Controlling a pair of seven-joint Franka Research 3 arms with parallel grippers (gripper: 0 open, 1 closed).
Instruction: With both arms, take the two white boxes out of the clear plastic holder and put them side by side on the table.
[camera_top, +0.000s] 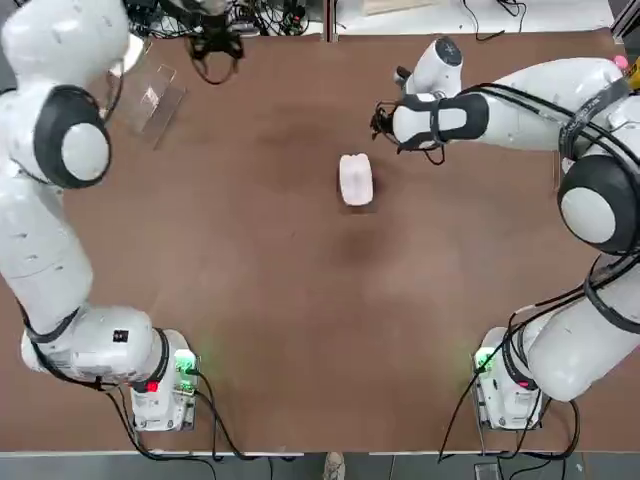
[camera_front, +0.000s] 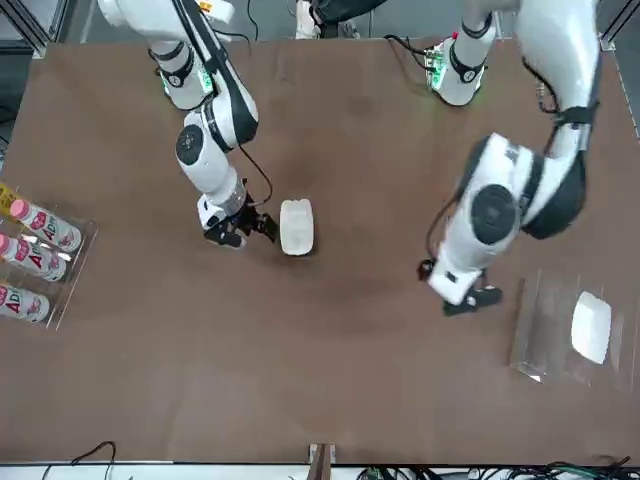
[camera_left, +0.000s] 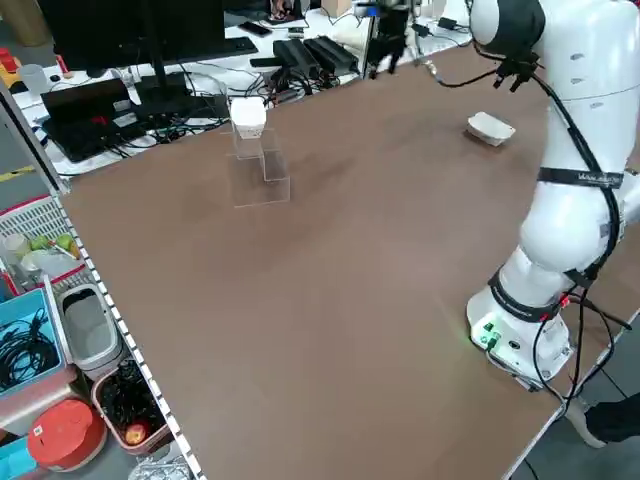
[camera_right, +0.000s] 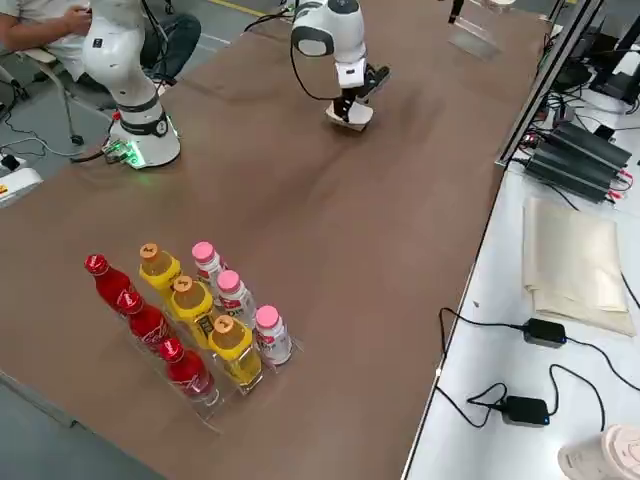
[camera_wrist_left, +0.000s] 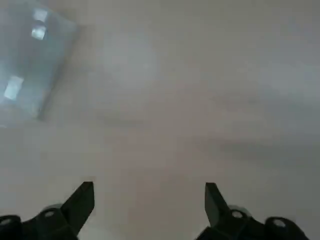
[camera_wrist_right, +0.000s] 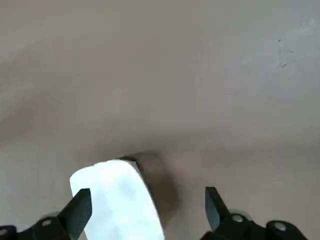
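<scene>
One white box (camera_top: 355, 179) lies alone mid-worktop (camera_top: 300, 300), with the right end effector (camera_front: 243, 226) just beside it, fingers wide and empty. The second white box (camera_front: 591, 326) sits in the clear plastic holder (camera_front: 545, 330). The left end effector (camera_front: 470, 298), also wide open, hovers near the holder; it should centre over that box, descend squarely, and lift straight up so the holder isn't dragged.

Both tools (camera_wrist_left: 149, 200) (camera_wrist_right: 147, 205) open, empty.
</scene>
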